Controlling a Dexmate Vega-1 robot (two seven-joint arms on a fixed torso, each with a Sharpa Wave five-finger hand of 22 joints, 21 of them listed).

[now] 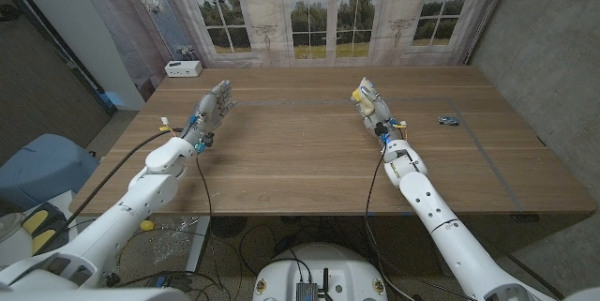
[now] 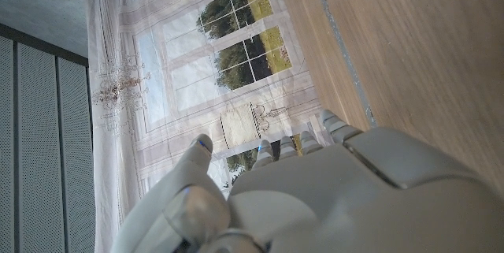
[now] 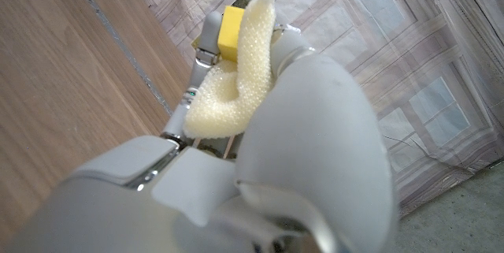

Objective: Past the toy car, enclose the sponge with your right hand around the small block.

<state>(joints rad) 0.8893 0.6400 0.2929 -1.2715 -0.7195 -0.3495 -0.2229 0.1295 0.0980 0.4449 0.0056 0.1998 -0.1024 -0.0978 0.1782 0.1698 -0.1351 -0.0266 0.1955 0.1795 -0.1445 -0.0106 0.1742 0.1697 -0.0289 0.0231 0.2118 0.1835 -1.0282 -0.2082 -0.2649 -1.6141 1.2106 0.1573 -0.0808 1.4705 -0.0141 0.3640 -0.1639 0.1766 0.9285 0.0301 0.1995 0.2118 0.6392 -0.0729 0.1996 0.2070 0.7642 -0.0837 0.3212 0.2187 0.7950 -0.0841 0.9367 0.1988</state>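
My right hand (image 1: 371, 102) is raised over the far middle of the wooden table (image 1: 309, 151) and grips a pale yellow sponge (image 3: 235, 79). The sponge is folded around a small yellow block (image 3: 230, 31), whose corner sticks out between the fingers (image 3: 206, 36). In the head view sponge and block (image 1: 360, 96) show as a yellow patch in the hand. A small blue toy car (image 1: 448, 120) sits on the table to the right of that hand, a little nearer. My left hand (image 1: 210, 112) stands on its edge at the left side, fingers apart, holding nothing.
A white box (image 1: 183, 68) sits at the table's far left corner. A curtain printed with windows (image 1: 328, 10) hangs behind the far edge. Cables (image 1: 199, 174) run along both arms. Bare wood lies between the hands.
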